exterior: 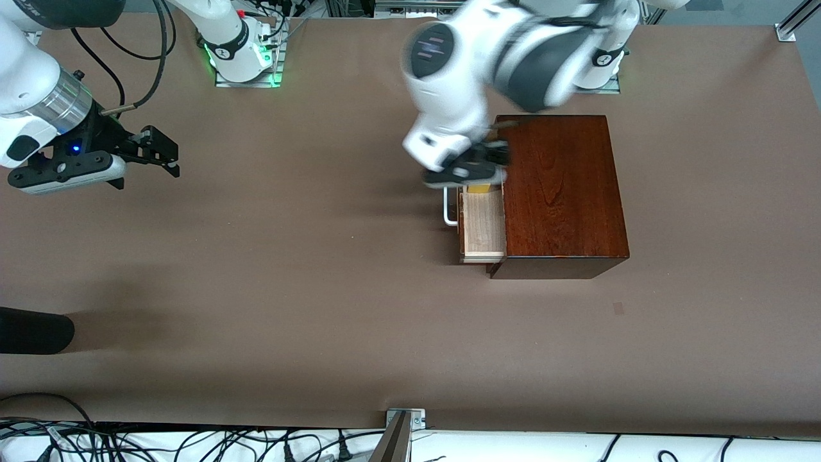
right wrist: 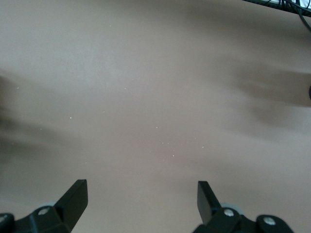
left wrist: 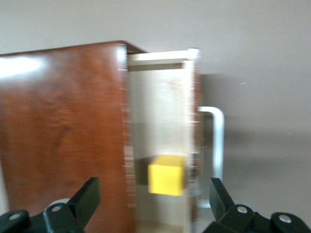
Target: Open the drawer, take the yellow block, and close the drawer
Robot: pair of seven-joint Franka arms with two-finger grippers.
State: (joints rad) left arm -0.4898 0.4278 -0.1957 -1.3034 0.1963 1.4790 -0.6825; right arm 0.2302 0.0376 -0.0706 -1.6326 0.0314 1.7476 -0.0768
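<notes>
The dark reddish-brown wooden box (exterior: 561, 192) stands on the table toward the left arm's end. Its drawer (exterior: 482, 228) is pulled out toward the right arm's end and shows its pale wood inside and its white bar handle (exterior: 449, 215). The yellow block (exterior: 480, 188) lies in the drawer, in the part farther from the front camera. My left gripper (exterior: 474, 173) moves fast, open, well above it. In the left wrist view the yellow block (left wrist: 166, 174) sits between the spread fingers of the left gripper (left wrist: 154, 194), not touched, beside the box (left wrist: 63, 126). My right gripper (exterior: 168, 157) waits open and empty over bare table (right wrist: 146, 97).
A dark rounded object (exterior: 32, 330) juts in at the right arm's end of the table, nearer the front camera. Cables (exterior: 192, 443) and a metal bracket (exterior: 404, 420) run along the table's front edge. Brown tabletop (exterior: 288, 256) stretches between the two grippers.
</notes>
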